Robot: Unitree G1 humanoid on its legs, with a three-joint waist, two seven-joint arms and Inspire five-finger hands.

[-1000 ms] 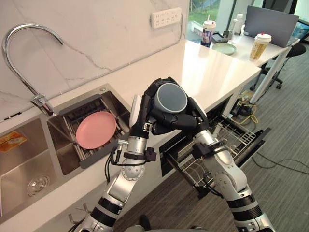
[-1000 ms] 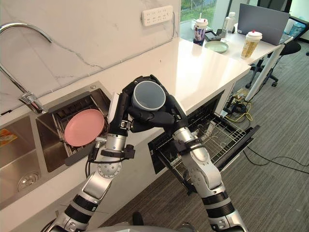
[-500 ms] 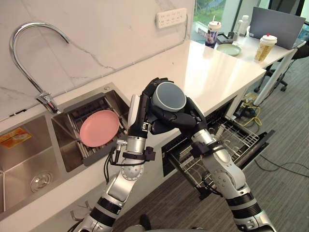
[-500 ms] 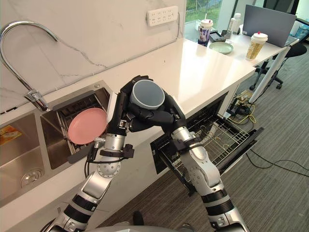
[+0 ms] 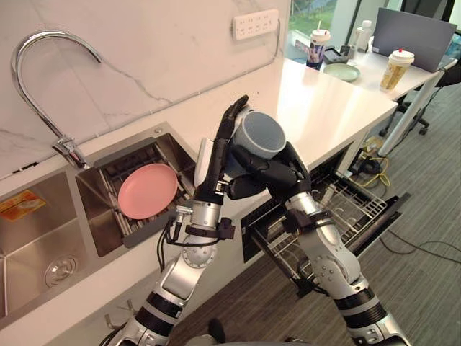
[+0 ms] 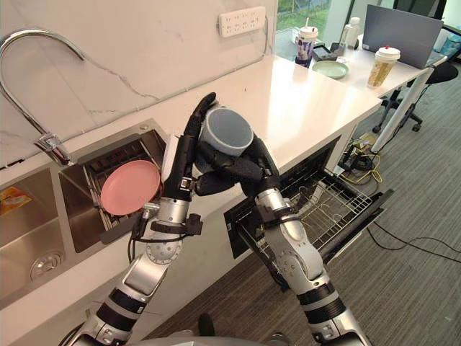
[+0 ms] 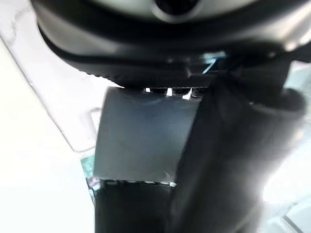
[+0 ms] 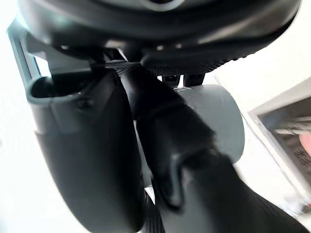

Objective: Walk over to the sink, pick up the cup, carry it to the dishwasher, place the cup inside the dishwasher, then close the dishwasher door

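Note:
The grey-blue cup is held in the air above the counter's front edge, tilted with its mouth up and toward me. My right hand is shut on it from below, fingers wrapped round its wall. My left hand stands beside the cup on the sink side with its fingers straight up, open and resting against the cup's side. Below and to the right, the dishwasher is open, its wire rack pulled out over the lowered door.
A pink plate leans in the sink's drying rack, with the curved tap behind it. The white counter runs to the right, with drink cups and a green dish on a separate desk beyond it. Carpet lies beyond the dishwasher door.
My left hand's fingers have straightened and let go of the cup. The cup has tipped slightly right and now rests in the right hand alone.

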